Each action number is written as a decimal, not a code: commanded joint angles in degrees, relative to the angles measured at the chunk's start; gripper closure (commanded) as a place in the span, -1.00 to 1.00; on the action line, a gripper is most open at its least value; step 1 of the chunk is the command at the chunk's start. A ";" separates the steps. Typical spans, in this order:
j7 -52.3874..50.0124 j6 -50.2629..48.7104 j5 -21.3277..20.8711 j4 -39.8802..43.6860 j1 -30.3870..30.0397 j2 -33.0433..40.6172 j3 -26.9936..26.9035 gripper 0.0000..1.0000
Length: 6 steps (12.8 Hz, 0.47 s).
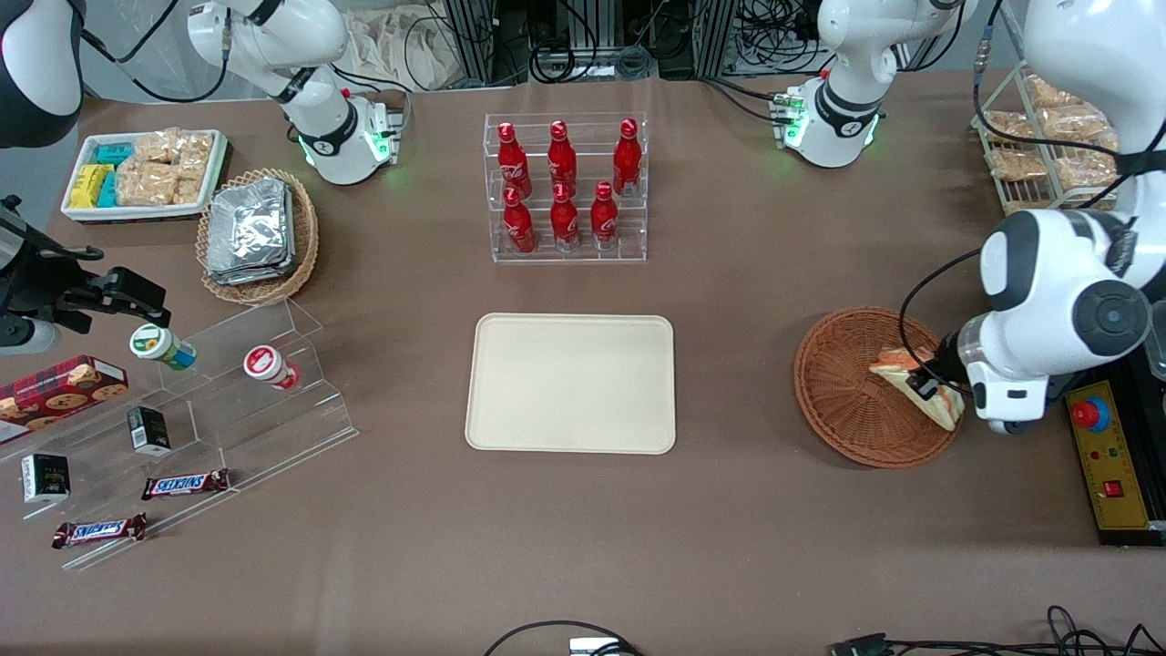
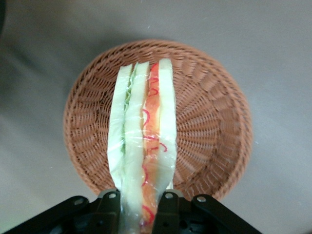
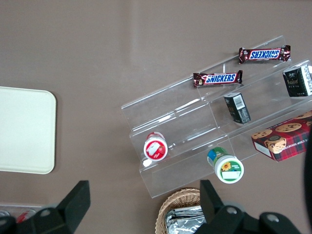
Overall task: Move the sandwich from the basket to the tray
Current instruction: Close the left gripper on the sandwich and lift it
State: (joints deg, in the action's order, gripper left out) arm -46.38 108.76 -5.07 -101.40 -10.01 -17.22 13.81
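The sandwich (image 1: pixel 904 367), a wrapped wedge of white bread with orange-red and green filling, is gripped by my left gripper (image 1: pixel 931 389) over the reddish-brown wicker basket (image 1: pixel 843 387), near the basket's edge toward the working arm's end. In the left wrist view the sandwich (image 2: pixel 144 131) stands edge-on between the two fingers (image 2: pixel 108 207), which are shut on its end, and the basket (image 2: pixel 214 122) lies below it. The cream-beige tray (image 1: pixel 571 383) lies flat at the table's middle with nothing on it.
A clear rack of red bottles (image 1: pixel 565 187) stands farther from the front camera than the tray. A yellow control box with a red button (image 1: pixel 1107 456) lies beside the basket. A wire rack of snack packets (image 1: pixel 1048 146) stands at the working arm's end. A clear stepped display (image 1: pixel 182 428) lies toward the parked arm's end.
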 commanded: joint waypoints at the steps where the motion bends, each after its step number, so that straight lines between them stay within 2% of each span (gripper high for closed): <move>1: 5.05 -11.51 -0.99 11.27 1.92 -0.01 0.34 1.00; 4: 17.95 -19.45 -0.38 20.60 3.77 0.08 2.00 1.00; 6: 25.08 -19.64 -0.20 24.13 3.68 -0.18 6.73 1.00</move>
State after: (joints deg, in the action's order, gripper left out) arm -27.01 91.04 -5.06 -81.49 -6.61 -16.32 17.23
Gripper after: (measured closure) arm 0.802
